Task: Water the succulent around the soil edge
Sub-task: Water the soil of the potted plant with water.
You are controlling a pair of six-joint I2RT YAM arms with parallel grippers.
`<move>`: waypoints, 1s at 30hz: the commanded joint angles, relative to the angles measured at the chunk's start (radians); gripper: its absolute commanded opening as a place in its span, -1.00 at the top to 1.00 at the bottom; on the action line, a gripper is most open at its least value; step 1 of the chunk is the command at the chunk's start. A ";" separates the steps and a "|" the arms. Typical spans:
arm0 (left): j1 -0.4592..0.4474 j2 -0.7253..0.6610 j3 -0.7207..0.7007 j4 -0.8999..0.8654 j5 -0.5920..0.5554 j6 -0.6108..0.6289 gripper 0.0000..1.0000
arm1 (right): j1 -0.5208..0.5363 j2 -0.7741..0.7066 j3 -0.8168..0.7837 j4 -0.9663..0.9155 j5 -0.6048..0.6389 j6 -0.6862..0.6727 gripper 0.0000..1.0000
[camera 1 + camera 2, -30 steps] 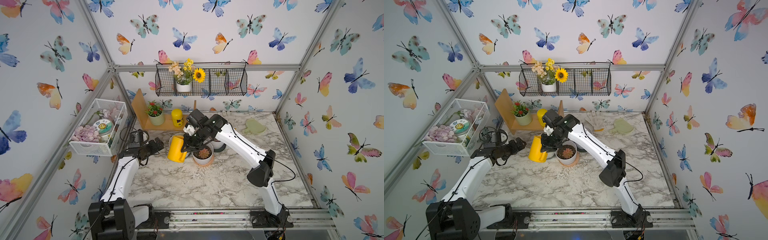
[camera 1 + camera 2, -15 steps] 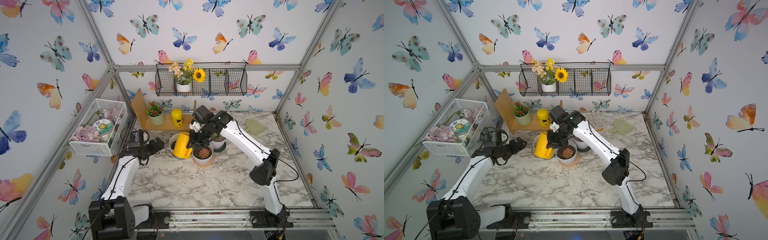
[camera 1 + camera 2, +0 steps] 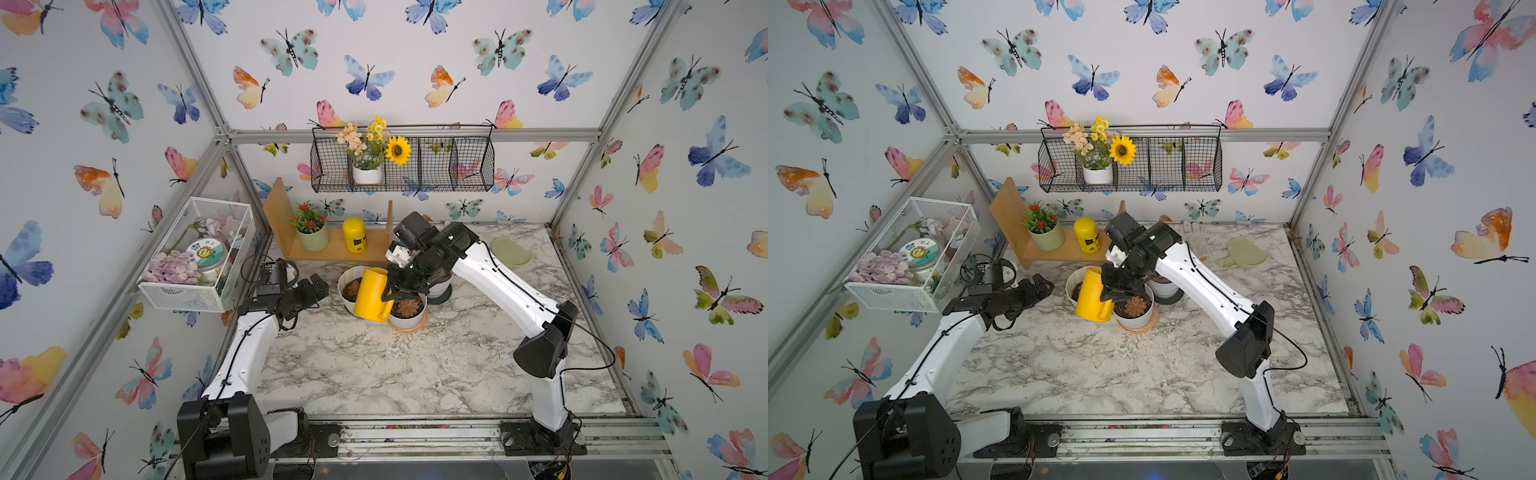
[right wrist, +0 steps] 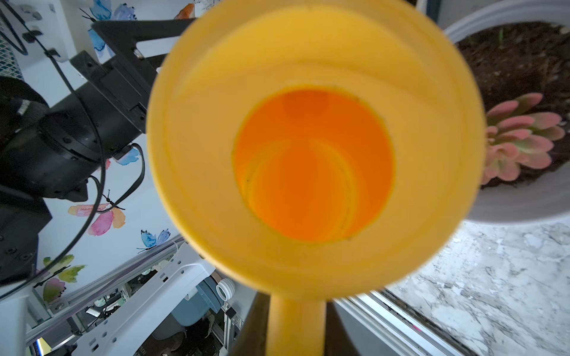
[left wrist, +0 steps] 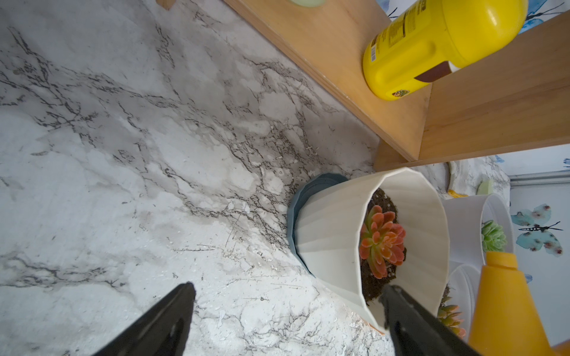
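The succulent (image 5: 381,240), an orange-red rosette, grows in dark soil (image 5: 371,285) inside a ribbed cream-white pot (image 5: 330,234). In both top views that pot (image 3: 345,280) (image 3: 1073,280) is half hidden behind a yellow watering can (image 3: 372,295) (image 3: 1094,297). My right gripper (image 3: 392,286) (image 3: 1108,291) is shut on the can's handle (image 4: 296,323), and the can hangs slightly tilted just right of the ribbed pot. The right wrist view looks down into the can (image 4: 314,154). To the left of the pot, my left gripper (image 3: 318,286) (image 5: 288,292) is open and holds nothing.
A pink-red rosette (image 3: 409,309) (image 4: 521,138) in a smooth white pot on a peach saucer stands right beside the can. A further pot (image 3: 440,286) sits under the right wrist. Behind are a wooden shelf (image 3: 332,251) with a yellow jar (image 3: 354,235), and a white wire basket (image 3: 195,257) at left.
The right gripper has carried the watering can slightly to the right, from in front of the ribbed pot toward its right side. The left arm has stayed put.
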 commanded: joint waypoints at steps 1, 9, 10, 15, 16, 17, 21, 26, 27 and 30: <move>0.007 -0.004 0.017 -0.004 0.027 0.001 -0.97 | -0.004 -0.051 -0.030 -0.012 -0.026 -0.025 0.98; 0.006 -0.022 0.007 -0.011 0.026 -0.007 -0.97 | -0.004 -0.119 -0.138 0.026 -0.051 -0.030 0.98; 0.006 -0.024 0.005 -0.011 0.026 -0.009 -0.97 | -0.004 -0.126 -0.149 0.032 -0.055 -0.030 0.98; 0.007 -0.039 -0.002 -0.016 0.027 -0.017 -0.97 | -0.002 -0.146 -0.184 0.050 -0.085 -0.041 0.97; 0.006 -0.042 -0.003 -0.017 0.027 -0.018 -0.97 | -0.002 -0.146 -0.183 0.050 -0.092 -0.045 0.97; 0.006 -0.046 -0.003 -0.020 0.026 -0.018 -0.97 | -0.002 -0.146 -0.182 0.051 -0.099 -0.048 0.97; 0.004 -0.056 -0.004 -0.027 0.023 -0.024 -0.97 | -0.002 -0.146 -0.177 0.060 -0.104 -0.060 0.98; -0.003 -0.067 0.003 -0.042 0.014 -0.037 -0.97 | -0.002 -0.144 -0.196 0.059 -0.112 -0.091 0.97; -0.008 -0.071 0.003 -0.044 0.008 -0.040 -0.97 | -0.002 -0.145 -0.203 0.061 -0.112 -0.098 0.98; -0.024 -0.080 -0.002 -0.045 -0.005 -0.051 -0.97 | -0.002 -0.147 -0.219 0.073 -0.103 -0.113 0.97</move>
